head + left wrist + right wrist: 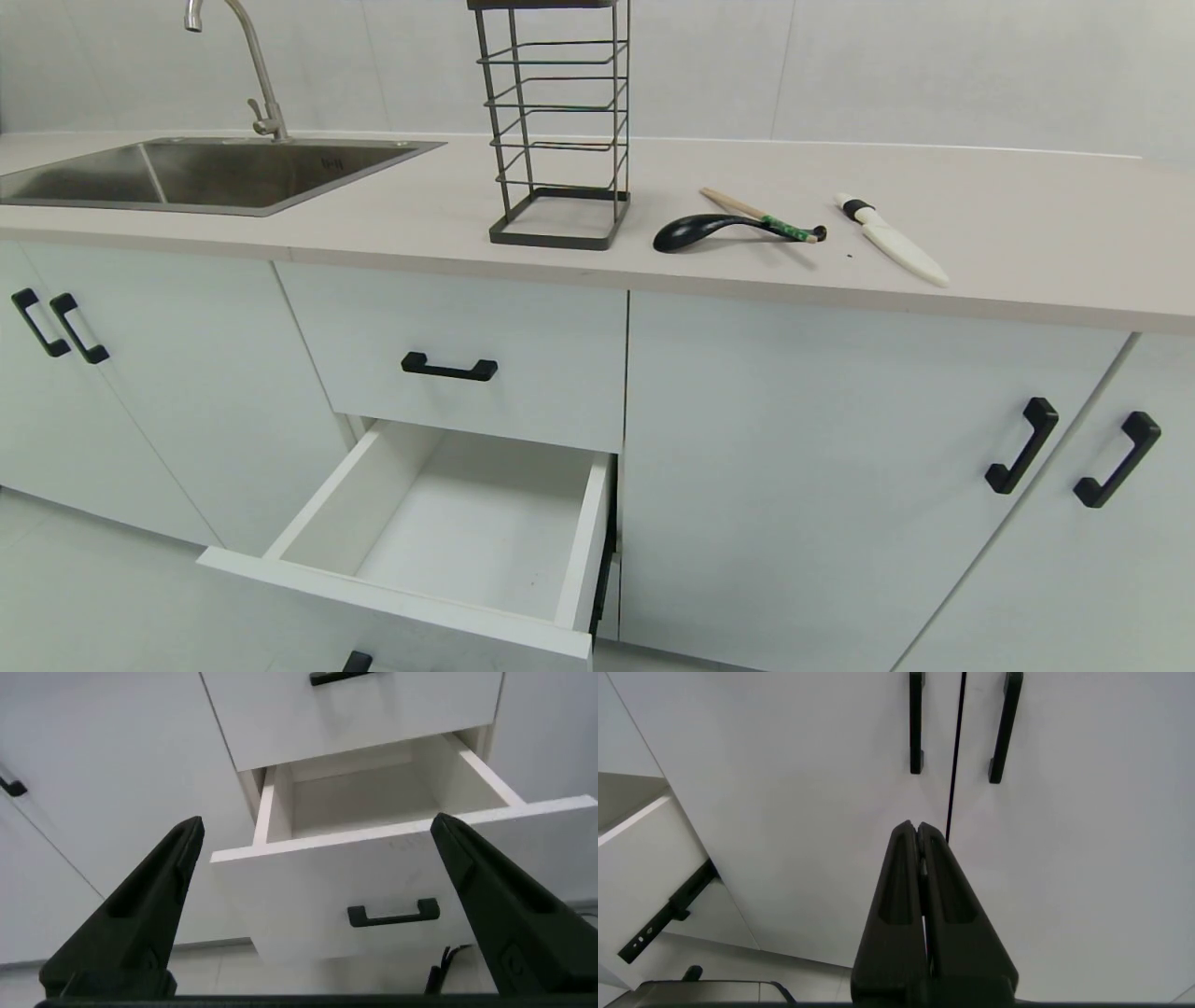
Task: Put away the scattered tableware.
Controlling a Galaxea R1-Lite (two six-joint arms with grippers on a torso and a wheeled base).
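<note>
Risk lies where the glossy black curved spoon (709, 229) seemingly overlaps green-banded wooden chopsticks (752, 213) on the pale worktop (1027, 233): grabbing one could roll the other off. Left gripper (318, 835) gapes before the open white drawer (392, 605); right gripper (920, 838) is closed.

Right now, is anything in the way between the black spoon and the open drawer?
Nothing visible blocks the way. The black spoon lies near the front edge of the counter, and the open drawer sticks out below with its inside bare. Only the chopsticks touch the spoon's handle, so they might shift when it is lifted.
</note>
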